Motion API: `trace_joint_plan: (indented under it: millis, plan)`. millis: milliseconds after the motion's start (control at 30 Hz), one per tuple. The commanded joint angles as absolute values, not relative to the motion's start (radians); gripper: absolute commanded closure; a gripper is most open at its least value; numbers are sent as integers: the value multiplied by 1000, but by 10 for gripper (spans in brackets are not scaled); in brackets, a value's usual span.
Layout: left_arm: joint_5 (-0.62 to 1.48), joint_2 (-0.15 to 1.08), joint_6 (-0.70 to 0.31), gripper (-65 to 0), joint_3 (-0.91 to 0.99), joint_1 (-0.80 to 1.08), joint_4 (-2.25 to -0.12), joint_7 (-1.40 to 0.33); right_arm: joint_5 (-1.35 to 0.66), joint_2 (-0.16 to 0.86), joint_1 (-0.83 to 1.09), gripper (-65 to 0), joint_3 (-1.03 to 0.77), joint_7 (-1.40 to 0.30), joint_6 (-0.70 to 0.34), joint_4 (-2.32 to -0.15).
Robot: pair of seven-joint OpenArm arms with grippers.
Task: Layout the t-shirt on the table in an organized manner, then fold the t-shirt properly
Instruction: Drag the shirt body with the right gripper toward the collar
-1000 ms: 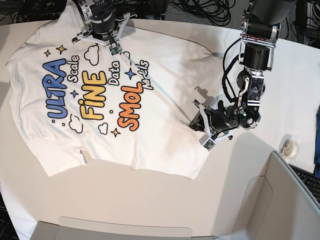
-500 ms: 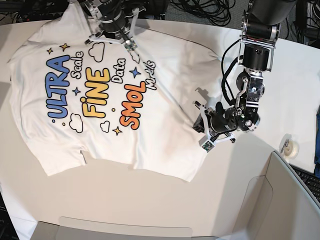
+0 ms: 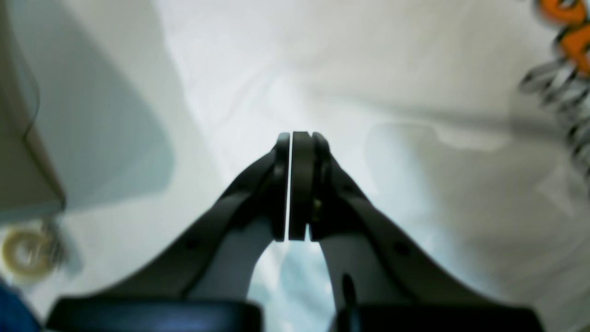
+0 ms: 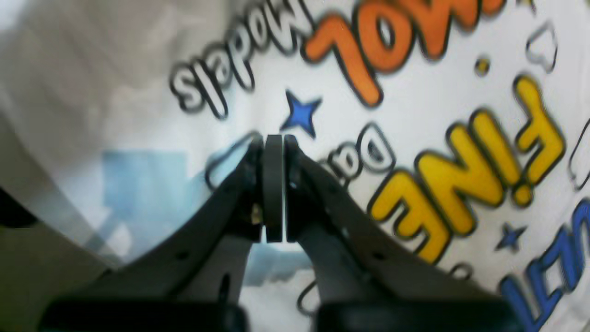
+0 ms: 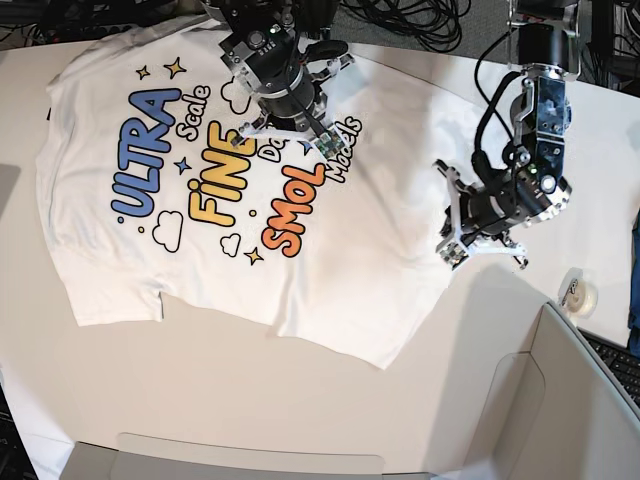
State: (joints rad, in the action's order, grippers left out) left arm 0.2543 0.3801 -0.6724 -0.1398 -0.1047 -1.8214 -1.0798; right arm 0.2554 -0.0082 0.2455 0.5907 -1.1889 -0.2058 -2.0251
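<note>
The t-shirt lies print-up on the white bench, spread over its left and middle part, roughly flat but skewed, with its lower hem running at a slant and soft ripples near its right edge. The right tool sits over the lettering near the word "Models", and in the right wrist view its jaws are pressed together with nothing visibly pinched between them. The left tool is at the shirt's right edge, and in the left wrist view its jaws also meet, above plain white cloth; whether any fabric is caught cannot be told. The step in hand looks like the layout stage: squaring the shirt before any fold. To do it well, each tool should take a single layer near an outer edge or corner, not the printed middle, and draw outward low and evenly so the cloth slides flat without bunching. A tape roll near the right edge stays clear.
</note>
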Motion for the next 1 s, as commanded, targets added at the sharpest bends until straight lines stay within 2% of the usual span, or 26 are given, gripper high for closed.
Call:
trace_joint_plan:
  millis: [0, 267, 400, 567, 667, 767, 967]
  plan:
    - [265, 394, -670, 0, -136, -102, -1844, -1069, 262, -12, 223, 0, 590, -1178, -205, -2038]
    - [265, 417, -670, 0, -64, -73, -1837, -1067, 268, 2, 231, 0, 492, -1179, -202, -2045]
    - [265, 417, -670, 0, -68, -71, -1837, -1067, 268, 2, 237, 0, 311, -1179, -202, -2048]
    - [265, 417, -670, 0, -70, -38, -1837, -1069, 263, -5, 236, 0, -30, -1173, -202, -2048]
    - [265, 417, -670, 0, -70, -25, -1837, -1069, 262, -2, 246, 0, -148, -1178, -202, -2048]
    - [265, 417, -670, 0, -70, -19, -1837, -1069, 262, 2, 309, 0, -208, -1175, -203, -2045]
    - [265, 417, -670, 0, -71, -18, -1827, -1069, 262, 12, 479, 0, -211, -1173, -211, -2046]
